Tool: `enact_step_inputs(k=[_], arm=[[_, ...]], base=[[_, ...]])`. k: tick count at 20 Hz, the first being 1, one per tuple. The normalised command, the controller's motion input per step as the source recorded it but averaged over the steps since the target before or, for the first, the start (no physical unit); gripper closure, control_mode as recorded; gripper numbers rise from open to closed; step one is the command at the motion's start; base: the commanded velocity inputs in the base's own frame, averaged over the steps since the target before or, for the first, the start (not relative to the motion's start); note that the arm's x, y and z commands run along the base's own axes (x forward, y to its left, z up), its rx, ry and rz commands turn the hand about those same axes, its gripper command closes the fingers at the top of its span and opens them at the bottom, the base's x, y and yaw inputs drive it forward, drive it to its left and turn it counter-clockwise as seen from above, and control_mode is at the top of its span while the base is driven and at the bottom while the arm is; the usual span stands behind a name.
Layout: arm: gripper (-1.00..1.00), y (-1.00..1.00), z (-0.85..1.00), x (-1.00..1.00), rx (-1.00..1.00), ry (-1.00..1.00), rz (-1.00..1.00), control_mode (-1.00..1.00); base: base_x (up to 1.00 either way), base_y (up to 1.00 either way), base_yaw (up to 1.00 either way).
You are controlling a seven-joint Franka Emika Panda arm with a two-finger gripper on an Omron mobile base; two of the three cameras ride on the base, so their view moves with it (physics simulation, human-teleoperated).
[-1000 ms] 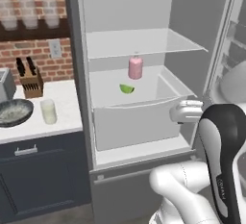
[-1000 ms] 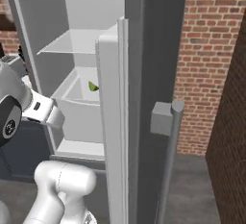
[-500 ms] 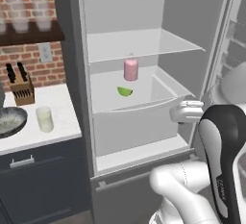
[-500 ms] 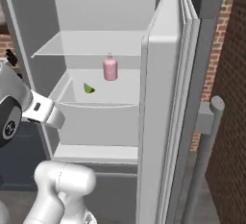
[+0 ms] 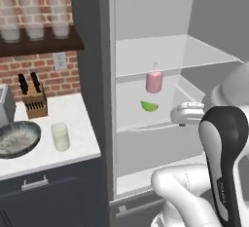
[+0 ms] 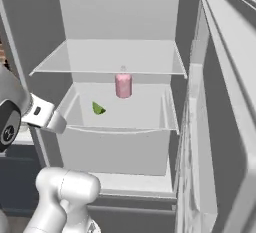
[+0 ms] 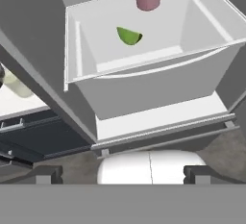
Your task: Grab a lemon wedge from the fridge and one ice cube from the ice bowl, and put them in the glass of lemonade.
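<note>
The fridge (image 5: 90, 50) stands open, its white inside facing me. The lemon wedge (image 5: 149, 106) (image 6: 98, 108) (image 7: 129, 36) lies in the white middle bin, just in front of a pink bottle (image 5: 154, 81) (image 6: 123, 85). My gripper (image 5: 179, 116) (image 6: 56, 123) (image 7: 123, 172) hovers open and empty outside the bin's front, above its rim and clear of the wedge. On the counter to the left, the ice bowl (image 5: 17, 141) holds whitish ice. The glass of lemonade (image 5: 61, 136) stands beside it.
The fridge door (image 6: 210, 127) hangs wide open on the right. An upper fridge shelf (image 6: 110, 64) spans above the bin. A knife block (image 5: 33, 102) and a toaster (image 5: 4, 108) sit at the counter's back. Three tall glasses (image 5: 34, 24) stand on a wall shelf.
The whole picture has shifted as the base drove, so the fridge's inside now shows closer and more head-on. The gripper stays open in the same pose.
</note>
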Motion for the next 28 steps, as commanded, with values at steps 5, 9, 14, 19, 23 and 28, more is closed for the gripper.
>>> enact_step_inputs(k=[5,9,14,19,23,28], arm=[[-1.00,0.00,0.00,0.00,0.00,0.00,0.00,1.00],[-1.00,0.00,0.00,0.00,0.00,0.00,0.00,1.00],[-1.00,0.00,0.00,0.00,0.00,0.00,0.00,1.00],[-1.00,0.00,0.00,0.00,0.00,0.00,0.00,1.00],[-1.00,0.00,0.00,0.00,0.00,0.00,0.00,1.00],[-1.00,0.00,0.00,0.00,0.00,0.00,0.00,1.00]], base=[[0.09,-0.31,0.15],[-0.47,-0.59,0.27],[0.13,-0.24,0.19],[0.60,0.00,0.10],[0.03,-0.31,0.05],[-0.08,-0.29,0.03]])
